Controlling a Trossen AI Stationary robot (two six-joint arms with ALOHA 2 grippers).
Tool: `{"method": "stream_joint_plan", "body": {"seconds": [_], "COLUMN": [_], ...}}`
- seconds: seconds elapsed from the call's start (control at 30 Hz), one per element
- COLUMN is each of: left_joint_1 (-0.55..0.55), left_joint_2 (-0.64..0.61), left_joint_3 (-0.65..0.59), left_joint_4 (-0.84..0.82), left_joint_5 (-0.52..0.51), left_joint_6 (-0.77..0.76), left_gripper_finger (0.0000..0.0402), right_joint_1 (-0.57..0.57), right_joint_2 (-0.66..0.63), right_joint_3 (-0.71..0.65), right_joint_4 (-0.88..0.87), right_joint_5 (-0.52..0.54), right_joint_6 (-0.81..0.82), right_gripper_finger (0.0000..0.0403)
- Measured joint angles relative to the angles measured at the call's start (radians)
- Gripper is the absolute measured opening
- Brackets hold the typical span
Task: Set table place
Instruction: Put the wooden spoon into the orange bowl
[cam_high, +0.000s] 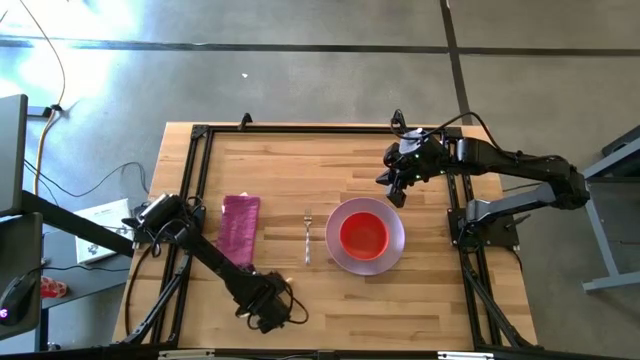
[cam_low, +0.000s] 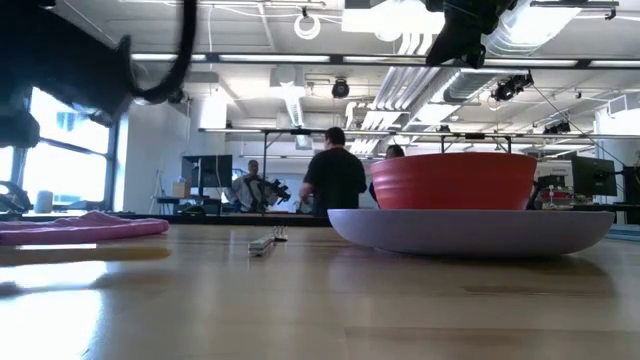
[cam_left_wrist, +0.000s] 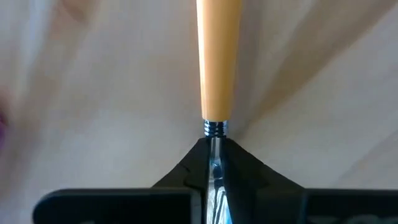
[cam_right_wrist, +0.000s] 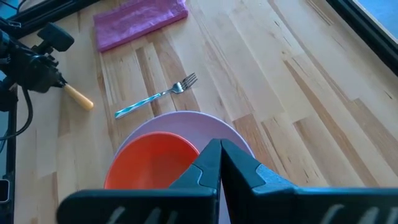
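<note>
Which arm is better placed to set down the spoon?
Left. The left gripper is shut on the spoon near the table's front edge. The right gripper hangs shut and empty above the plate and red bowl. The fork is already laid.

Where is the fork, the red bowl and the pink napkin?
fork (cam_high: 307, 238), high view, middle of its thin handle.
red bowl (cam_high: 363, 235), high view, inside bottom of the bowl on the plate.
napkin (cam_high: 239, 228), high view, middle of the folded cloth.
</note>
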Motion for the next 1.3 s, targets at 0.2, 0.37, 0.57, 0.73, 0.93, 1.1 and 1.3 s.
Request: {"method": "stream_joint_plan", "body": {"seconds": [0.2, 0.37, 0.57, 0.73, 0.93, 1.1, 1.3], "left_joint_1": [0.045, 0.1, 0.201, 0.326, 0.484, 0.592, 0.657], "left_joint_2": [-0.022, -0.087, -0.215, -0.304, -0.335, -0.335, -0.336], "left_joint_3": [0.054, 0.094, 0.155, 0.23, 0.365, 0.488, 0.579], "left_joint_4": [-0.048, -0.136, -0.328, -0.41, -0.405, -0.367, -0.357], "left_joint_5": [-0.043, -0.11, -0.305, -0.5, -0.646, -0.699, -0.708], "left_joint_6": [0.081, 0.171, 0.304, 0.5, 0.829, 1.069, 1.23], "left_gripper_finger": [0.0012, 0.0005, 0.0004, 0.0004, 0.0003, 0.0002, 0.0002], "right_joint_1": [0.0, 0.0, 0.001, 0.002, 0.013, -0.002, -0.043], "right_joint_2": [0.0, 0.0, 0.0, 0.0, 0.011, 0.041, 0.064], "right_joint_3": [0.0, 0.0, 0.0, 0.0, 0.002, 0.002, 0.001], "right_joint_4": [0.001, 0.009, 0.05, 0.173, 0.387, 0.518, 0.593], "right_joint_5": [0.0, 0.001, 0.023, 0.057, 0.064, 0.064, 0.061], "right_joint_6": [0.004, 0.008, -0.026, -0.066, -0.131, -0.167, -0.151], "right_gripper_finger": [0.0, 0.0, 0.0, 0.0, 0.0, 0.0017, 0.0083]}}
